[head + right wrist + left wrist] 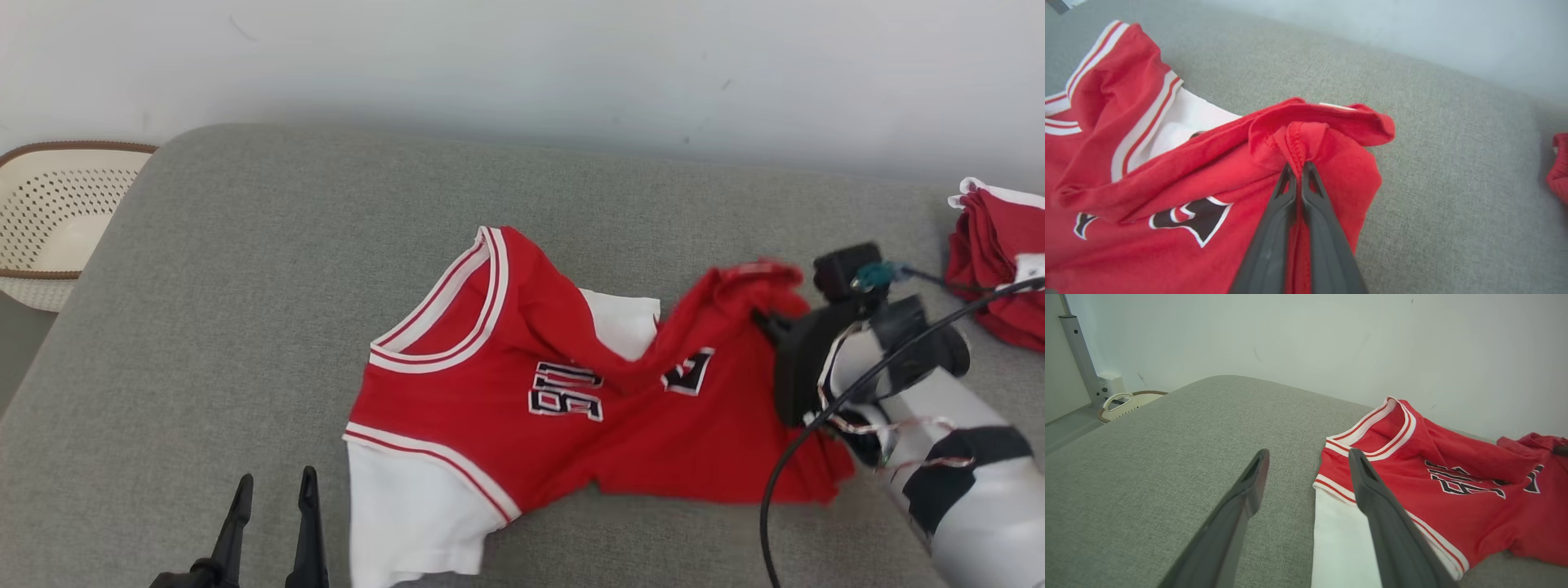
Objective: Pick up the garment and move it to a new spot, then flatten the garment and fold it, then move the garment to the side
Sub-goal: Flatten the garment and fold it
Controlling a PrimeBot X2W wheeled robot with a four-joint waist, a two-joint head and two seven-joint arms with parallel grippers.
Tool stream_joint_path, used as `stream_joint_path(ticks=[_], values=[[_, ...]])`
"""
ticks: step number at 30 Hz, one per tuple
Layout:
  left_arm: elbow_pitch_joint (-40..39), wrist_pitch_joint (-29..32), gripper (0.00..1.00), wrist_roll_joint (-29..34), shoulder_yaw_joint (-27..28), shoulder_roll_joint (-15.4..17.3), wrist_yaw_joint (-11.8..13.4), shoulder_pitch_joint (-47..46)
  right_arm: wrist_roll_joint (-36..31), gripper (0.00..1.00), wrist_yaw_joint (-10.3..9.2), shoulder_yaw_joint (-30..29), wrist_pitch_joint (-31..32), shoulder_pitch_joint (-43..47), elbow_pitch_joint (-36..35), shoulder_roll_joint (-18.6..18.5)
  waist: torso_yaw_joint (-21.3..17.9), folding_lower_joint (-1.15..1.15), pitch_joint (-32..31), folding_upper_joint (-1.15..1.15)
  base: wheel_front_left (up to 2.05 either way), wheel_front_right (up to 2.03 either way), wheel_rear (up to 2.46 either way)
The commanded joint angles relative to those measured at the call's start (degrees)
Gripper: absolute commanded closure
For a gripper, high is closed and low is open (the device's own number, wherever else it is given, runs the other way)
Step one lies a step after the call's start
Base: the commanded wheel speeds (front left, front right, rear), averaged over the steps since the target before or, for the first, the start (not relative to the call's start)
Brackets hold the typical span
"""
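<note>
At the tip of the right gripper (1298, 167), pinched tight, a seamed edge of the jersey (490, 392) is bunching while the rest is lying crumpled just beside the wide-open left gripper (277, 479); soft, light cloth, likely sagging, so favouring seamed edges.

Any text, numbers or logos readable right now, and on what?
On the red jersey, chest lettering: black with white outline, broken by a fold, not readable as a word.
A separate black character past the fold: partly hidden, unreadable.
No other text seen.
</note>
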Motion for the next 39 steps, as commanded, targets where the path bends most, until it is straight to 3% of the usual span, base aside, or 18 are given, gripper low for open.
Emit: stream_joint_path(ticks=[1, 12, 19, 20, 22, 32, 39], values=[[-0.1, -0.1, 0.0, 0.1, 0.1, 0.0, 0.1, 0.1, 1.2, 1.0, -0.01, -1.0, -1.3, -1.8, -0.1, 0.2, -0.1, 0.0, 0.0, -0.01, 0.0, 0.0, 0.0], [0.1, -0.1, 0.0, -0.2, -0.7, 0.0, 0.0, -1.0, 4.1, 1.0, -0.01, -1.2, -2.1, -9.3, 3.9, 0.5, 0.9, 0.0, 1.3, -0.01, 0.0, 0.0, 0.0], [0.4, -0.1, 0.0, -0.3, -1.0, 0.0, -0.3, -1.9, 1.7, 1.0, -0.01, 0.3, -9.5, -13.1, 11.3, 1.5, 2.3, 0.0, 2.6, -0.01, 0.0, 0.0, 0.0], [0.4, -0.1, 0.0, -0.3, -1.0, 0.0, -0.3, -2.0, 1.1, 0.86, -0.01, 0.7, -10.4, -13.5, 12.7, 1.8, 2.5, 0.0, 2.7, -0.01, 0.0, 0.0, 0.0], [0.6, -0.1, 0.0, -0.3, -1.1, 0.0, -0.4, -2.2, 0.8, 0.0, -0.01, 1.3, -11.1, -13.7, 15.3, 2.5, 2.7, 0.0, 2.7, -0.01, 0.0, 0.0, 0.0], [0.8, -0.1, 0.0, 0.7, 0.3, 0.0, -0.5, -1.0, -0.2, 0.0, -0.01, 3.7, -20.9, -13.8, 19.2, 2.2, 0.7, 0.0, 0.9, -0.01, 0.0, 0.0, 0.0], [0.3, -0.1, 0.0, 1.4, 1.3, 0.0, -1.0, 0.6, 1.9, 0.0, -0.01, 4.6, -27.4, -8.6, 14.4, 0.8, -1.5, 0.0, -0.8, -0.01, 0.0, 0.0, 0.0]])
